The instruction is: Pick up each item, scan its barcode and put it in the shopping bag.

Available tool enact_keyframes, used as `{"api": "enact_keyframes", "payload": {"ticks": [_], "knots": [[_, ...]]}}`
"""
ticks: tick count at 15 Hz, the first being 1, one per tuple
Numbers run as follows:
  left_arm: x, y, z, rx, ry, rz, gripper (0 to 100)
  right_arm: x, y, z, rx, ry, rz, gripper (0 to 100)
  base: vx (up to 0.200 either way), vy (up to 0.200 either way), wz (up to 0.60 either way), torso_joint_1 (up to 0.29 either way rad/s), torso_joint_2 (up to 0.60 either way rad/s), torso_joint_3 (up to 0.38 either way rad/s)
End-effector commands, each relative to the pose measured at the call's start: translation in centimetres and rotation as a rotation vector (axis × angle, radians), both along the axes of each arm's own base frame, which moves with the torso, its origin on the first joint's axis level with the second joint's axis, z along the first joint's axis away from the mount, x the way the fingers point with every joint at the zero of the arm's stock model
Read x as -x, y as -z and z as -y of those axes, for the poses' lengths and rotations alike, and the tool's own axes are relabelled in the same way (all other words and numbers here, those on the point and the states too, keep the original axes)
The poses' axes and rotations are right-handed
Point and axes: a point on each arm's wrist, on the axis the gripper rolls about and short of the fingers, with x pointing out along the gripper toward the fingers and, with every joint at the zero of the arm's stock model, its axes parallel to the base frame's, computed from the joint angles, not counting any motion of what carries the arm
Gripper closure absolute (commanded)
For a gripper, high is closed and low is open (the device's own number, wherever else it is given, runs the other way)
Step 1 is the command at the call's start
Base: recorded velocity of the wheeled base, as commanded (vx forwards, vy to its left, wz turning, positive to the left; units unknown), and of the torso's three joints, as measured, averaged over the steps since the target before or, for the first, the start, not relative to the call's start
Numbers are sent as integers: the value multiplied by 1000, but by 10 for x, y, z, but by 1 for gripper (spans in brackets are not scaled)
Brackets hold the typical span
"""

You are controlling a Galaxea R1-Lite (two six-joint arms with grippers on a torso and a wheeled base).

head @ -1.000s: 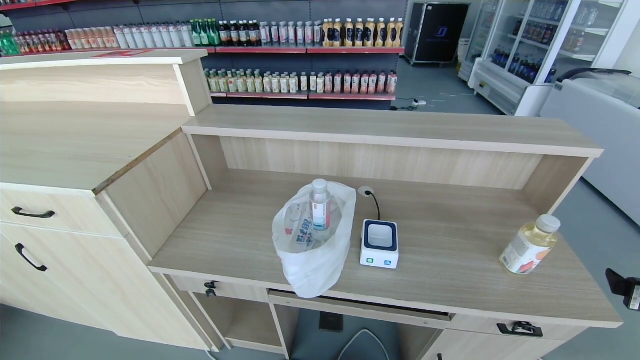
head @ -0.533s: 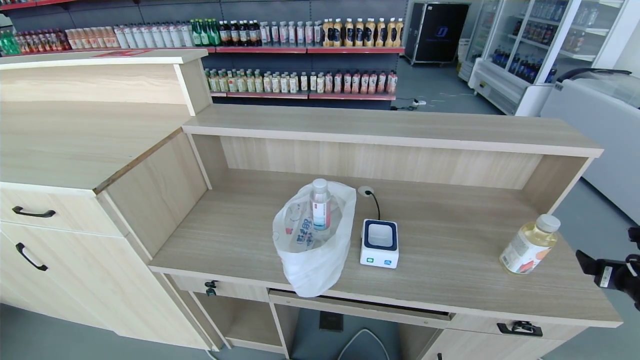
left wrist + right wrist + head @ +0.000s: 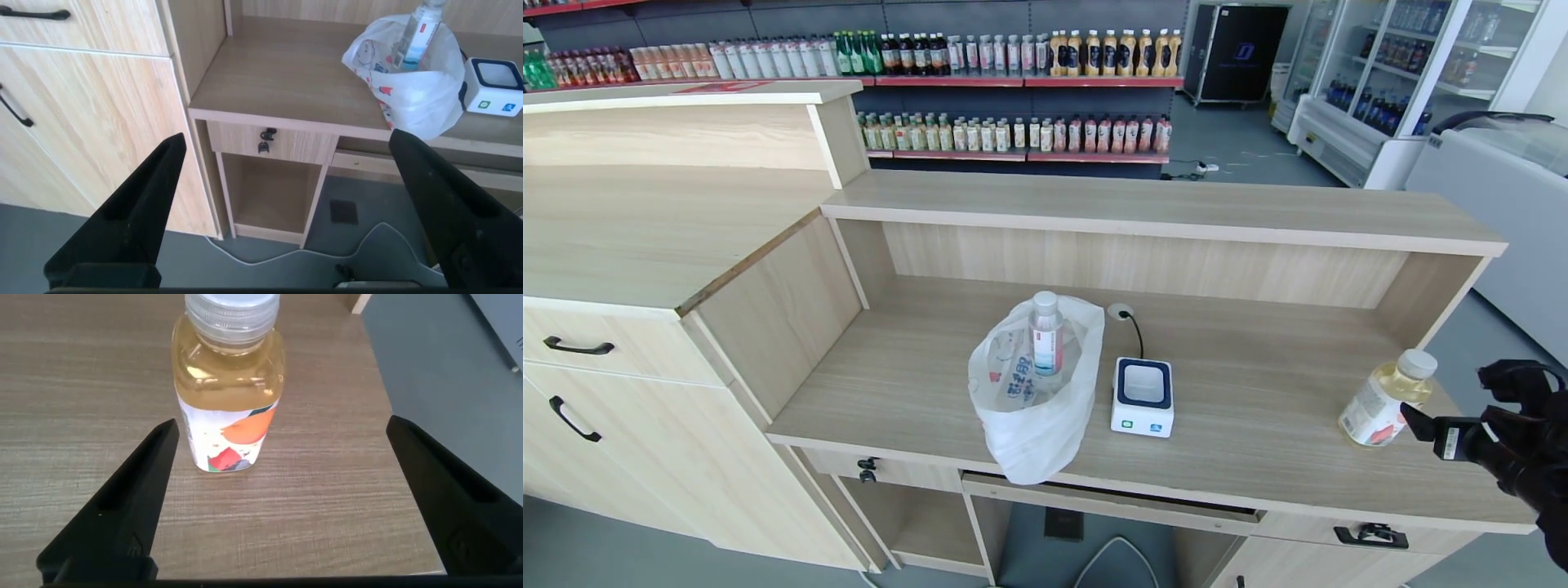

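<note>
Head view: right claw (image 3: 1444, 394), released like left claw (image 3: 286, 139), has neared the bottle (image 3: 1387, 400).

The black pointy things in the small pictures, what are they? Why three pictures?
They are a robot's fingers. The robot has two arms, each with a wrist camera, plus a head camera. The big picture is from the head, looking down at a wooden counter. On it sit a white bag with a bottle inside, a small scanner and a yellow drink. One small picture looks past the left fingers, open, low beside the counter. The other looks past the right fingers, open and pointing at the yellow drink, not touching it. Nothing is held.
</note>
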Motion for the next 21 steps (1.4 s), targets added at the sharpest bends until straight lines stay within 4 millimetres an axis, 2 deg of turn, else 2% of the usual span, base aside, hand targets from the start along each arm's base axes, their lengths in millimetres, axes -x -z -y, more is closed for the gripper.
{"api": "enact_keyframes", "payload": {"ticks": [1,4,10,14,21], "knots": [[0,0,0,0,0,1,0,-9,6,0,6,-10,-3,0,0,0,0,0,0,0],[0,0,0,2,0,1,0,-21,8,2,46,-19,13,0,0,0,0,0,0,0],[0,0,0,0,0,1,0,-46,31,-17,44,-42,-18,0,0,0,0,0,0,0],[0,0,0,0,0,1,0,-66,35,-15,50,-49,4,0,0,0,0,0,0,0],[0,0,0,0,0,1,0,-86,46,-17,22,-73,18,0,0,0,0,0,0,0]]}}
